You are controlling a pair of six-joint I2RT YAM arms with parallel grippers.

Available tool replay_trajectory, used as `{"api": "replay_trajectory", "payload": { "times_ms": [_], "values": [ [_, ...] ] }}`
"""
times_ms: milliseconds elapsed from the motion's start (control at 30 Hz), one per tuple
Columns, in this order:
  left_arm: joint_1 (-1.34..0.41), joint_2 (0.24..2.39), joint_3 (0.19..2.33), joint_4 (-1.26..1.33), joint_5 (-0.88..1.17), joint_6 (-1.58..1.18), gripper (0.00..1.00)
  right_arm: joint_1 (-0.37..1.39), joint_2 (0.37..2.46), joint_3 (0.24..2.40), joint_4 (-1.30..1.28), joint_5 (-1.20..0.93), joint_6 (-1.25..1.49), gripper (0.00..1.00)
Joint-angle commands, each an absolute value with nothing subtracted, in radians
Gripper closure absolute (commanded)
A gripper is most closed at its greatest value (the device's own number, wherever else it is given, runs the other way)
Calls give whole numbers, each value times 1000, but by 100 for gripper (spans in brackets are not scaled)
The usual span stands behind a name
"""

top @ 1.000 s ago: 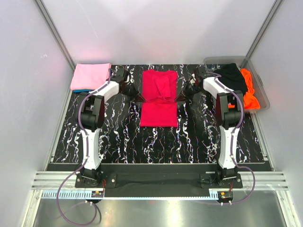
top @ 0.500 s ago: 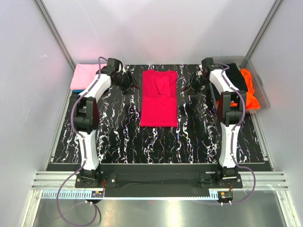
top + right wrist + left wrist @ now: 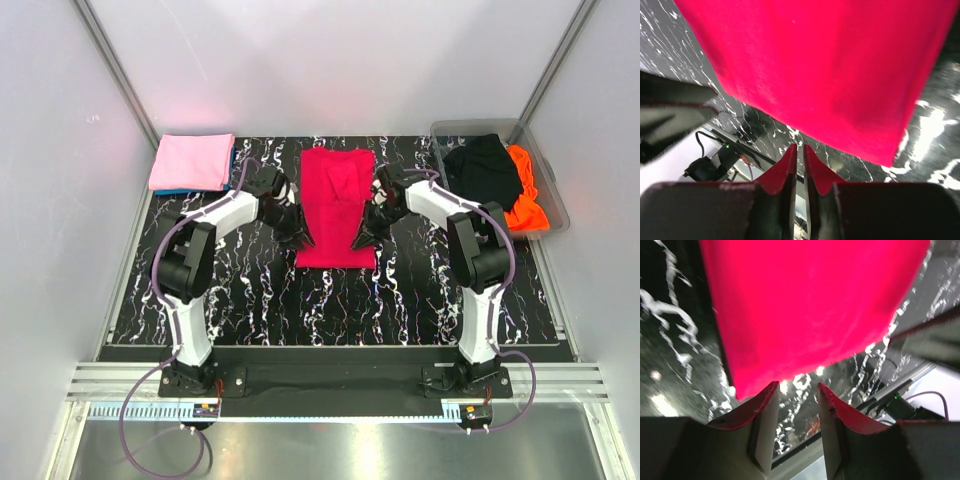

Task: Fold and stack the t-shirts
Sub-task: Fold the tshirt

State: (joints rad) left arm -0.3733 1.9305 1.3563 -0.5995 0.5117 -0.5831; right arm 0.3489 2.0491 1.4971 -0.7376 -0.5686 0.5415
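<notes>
Top external view has the crimson t-shirt (image 3: 338, 205) lying partly folded at the tabletop's (image 3: 250, 290) far middle, left gripper (image 3: 302, 239) narrowly parted and right gripper (image 3: 361, 241) almost closed, both empty at its near corners, so the next fold likely needs both pinching that hem.

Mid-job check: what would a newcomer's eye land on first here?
The crimson t-shirt, folded into a long strip mid-table, with the left gripper and right gripper at its near corners. Then the pink t-shirt folded at far left, and the black t-shirt and orange t-shirt heaped in the clear bin at far right.
</notes>
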Motion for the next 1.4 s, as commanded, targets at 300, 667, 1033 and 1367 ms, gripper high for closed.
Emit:
{"api": "replay_trajectory", "payload": {
  "times_ms": [300, 667, 1033, 1367],
  "values": [
    [-353, 1974, 1240, -525, 456, -575, 61, 341, 2083, 1341, -591, -543, 552, 86],
    [-425, 1711, 856, -462, 431, -601, 63, 377, 1809, 939, -440, -563, 610, 85],
    [-485, 1379, 813, -453, 494, -706, 52, 385, 1506, 834, -434, -586, 647, 69],
    [-468, 1762, 1193, -402, 568, -729, 62, 385, 1865, 1218, -434, -726, 678, 76]
  ]
}}
